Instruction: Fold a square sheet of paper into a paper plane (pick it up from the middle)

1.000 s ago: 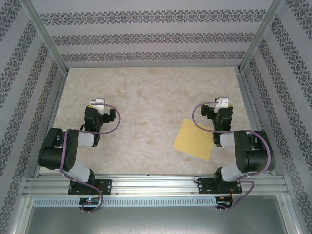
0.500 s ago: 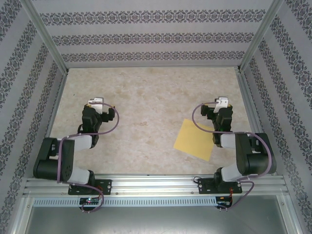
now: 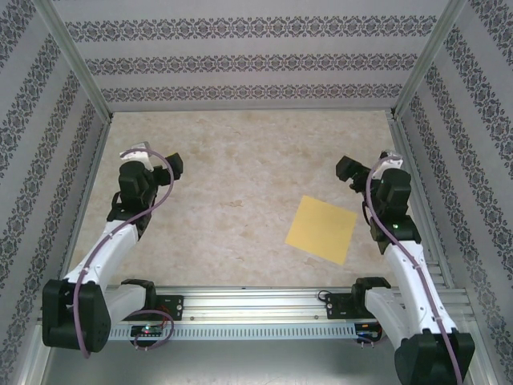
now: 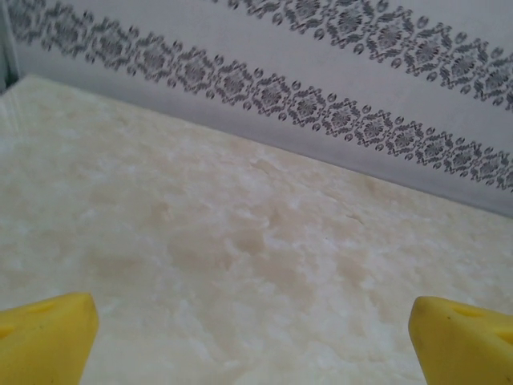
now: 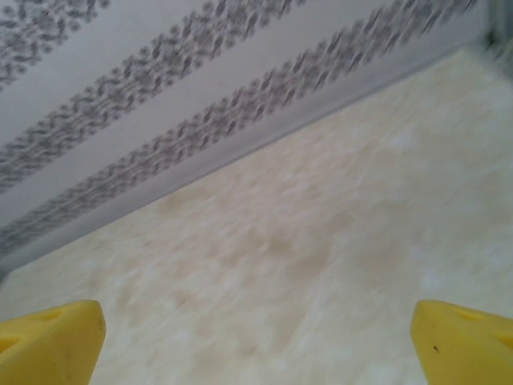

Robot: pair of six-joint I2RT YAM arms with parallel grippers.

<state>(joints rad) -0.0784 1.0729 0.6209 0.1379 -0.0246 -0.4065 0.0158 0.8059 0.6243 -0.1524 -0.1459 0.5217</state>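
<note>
The top camera looks down from high behind the arms (image 3: 112,241) and sees the whole table (image 3: 240,160). Each wrist camera sits well above the table, facing a patterned wall (image 4: 240,40). All three see the table.

I read no text, number or brand here; the square sheet of paper (image 3: 321,229) is plain yellow; the wall bands (image 3: 240,62) are ornament, not letters; the small board (image 3: 148,329) on the rail (image 3: 256,309) is illegible.

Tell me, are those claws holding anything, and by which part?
Nothing is held. The left gripper and right gripper stand open; the square sheet of paper lies flat on the table, untouched.
</note>
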